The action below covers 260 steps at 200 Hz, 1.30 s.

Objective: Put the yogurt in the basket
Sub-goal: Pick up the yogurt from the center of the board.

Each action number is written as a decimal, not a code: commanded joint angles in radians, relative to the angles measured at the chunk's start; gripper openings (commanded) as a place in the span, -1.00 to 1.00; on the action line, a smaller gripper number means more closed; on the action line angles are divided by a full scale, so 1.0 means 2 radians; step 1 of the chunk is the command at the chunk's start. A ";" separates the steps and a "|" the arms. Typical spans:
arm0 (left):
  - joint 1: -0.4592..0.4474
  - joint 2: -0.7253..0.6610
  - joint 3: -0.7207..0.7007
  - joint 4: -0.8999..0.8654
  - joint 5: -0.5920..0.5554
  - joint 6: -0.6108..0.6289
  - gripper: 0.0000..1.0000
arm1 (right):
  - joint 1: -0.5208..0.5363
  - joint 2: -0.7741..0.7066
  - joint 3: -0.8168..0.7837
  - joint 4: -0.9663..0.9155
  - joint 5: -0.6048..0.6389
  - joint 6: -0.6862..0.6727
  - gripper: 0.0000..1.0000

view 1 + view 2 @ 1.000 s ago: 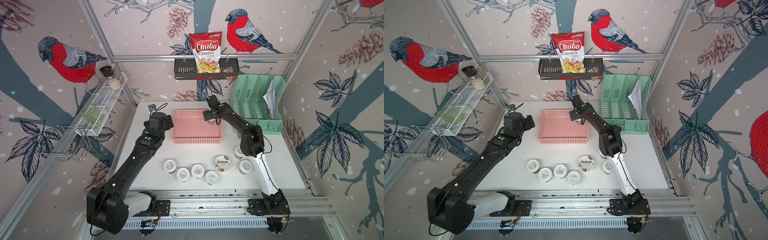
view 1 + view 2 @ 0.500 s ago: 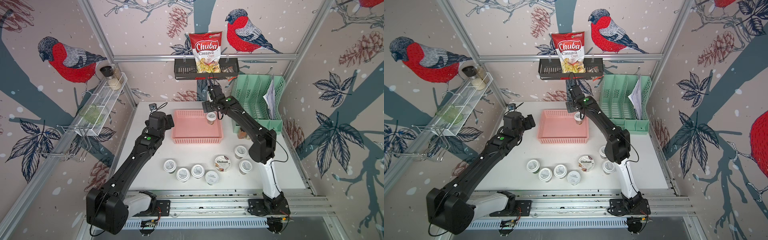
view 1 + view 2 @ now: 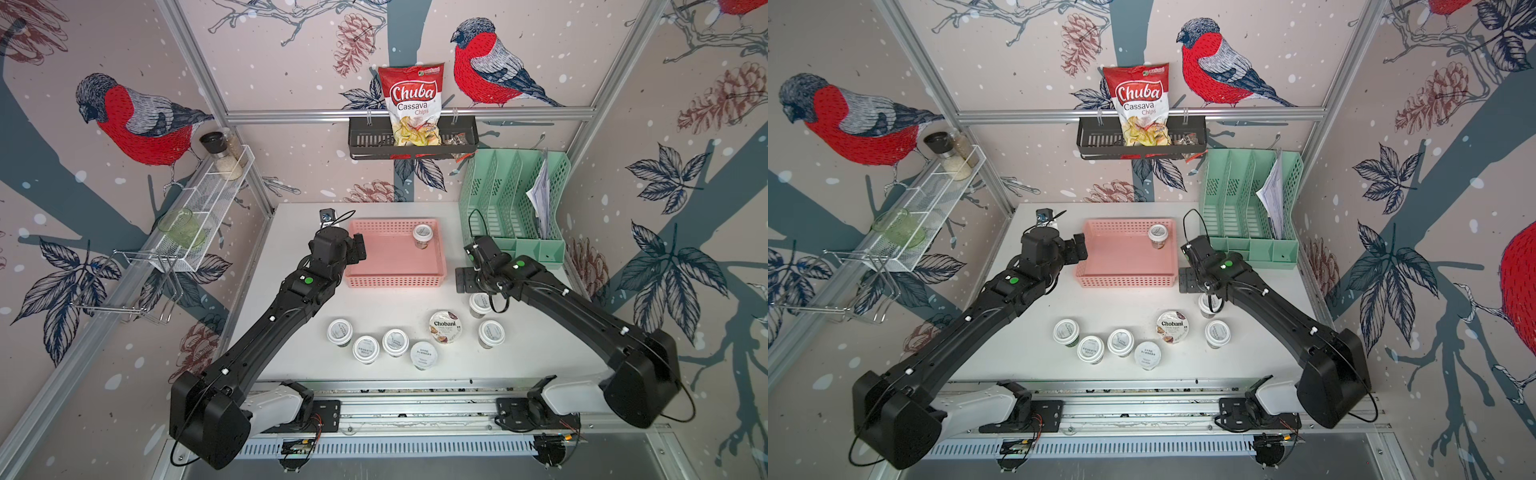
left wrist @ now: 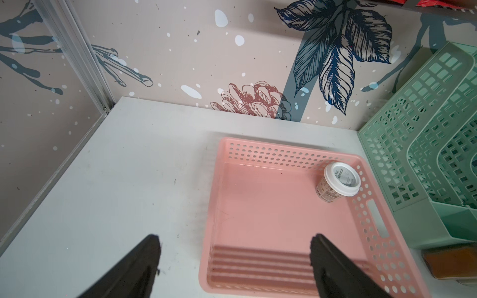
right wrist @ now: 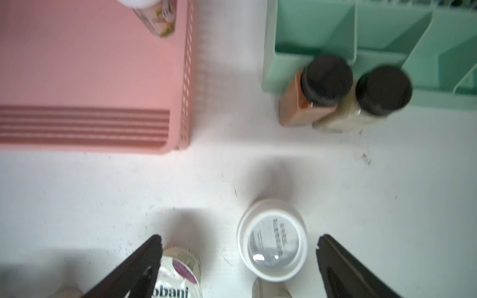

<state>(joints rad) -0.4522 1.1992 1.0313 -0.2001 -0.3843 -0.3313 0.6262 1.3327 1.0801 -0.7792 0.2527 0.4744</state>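
The pink basket (image 3: pixel 395 281) (image 3: pixel 1125 282) lies at the table's back middle. One yogurt cup (image 3: pixel 422 233) (image 4: pixel 342 178) stands upright in its far right corner. Several more white-lidded cups (image 3: pixel 365 348) and the Chobani cup (image 3: pixel 445 327) stand on the table in front. My right gripper (image 3: pixel 467 280) (image 5: pixel 239 241) is open, hovering just above a table cup (image 5: pixel 273 240) that lies between its fingers, with the Chobani cup (image 5: pixel 178 273) under one finger. My left gripper (image 3: pixel 359 249) (image 4: pixel 235 238) is open and empty, held well above the basket's left side.
A mint-green file organiser (image 3: pixel 515 199) stands right of the basket, with two black-capped spice jars (image 5: pixel 327 80) at its front. A black rack with a chips bag (image 3: pixel 411 137) hangs on the back wall. A white wire shelf (image 3: pixel 208 199) runs along the left wall.
My right arm has pulled back from the basket's far right corner, leaving a cup standing there, and now hovers over the table cups. The left arm has shifted a little to the right.
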 commanded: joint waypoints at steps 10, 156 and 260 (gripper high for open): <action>-0.002 -0.003 0.004 -0.004 0.007 0.007 0.88 | -0.007 -0.050 -0.050 -0.007 -0.004 0.089 1.00; -0.002 -0.001 0.006 -0.006 -0.003 0.013 0.91 | -0.077 -0.002 -0.094 0.033 -0.068 0.009 0.99; -0.002 -0.003 0.005 -0.006 -0.008 0.016 0.91 | -0.076 0.045 -0.075 0.064 -0.063 -0.020 0.77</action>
<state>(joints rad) -0.4545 1.1980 1.0355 -0.2192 -0.3927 -0.3130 0.4747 1.4067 0.9165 -0.6758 0.1055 0.4549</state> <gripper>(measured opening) 0.954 0.893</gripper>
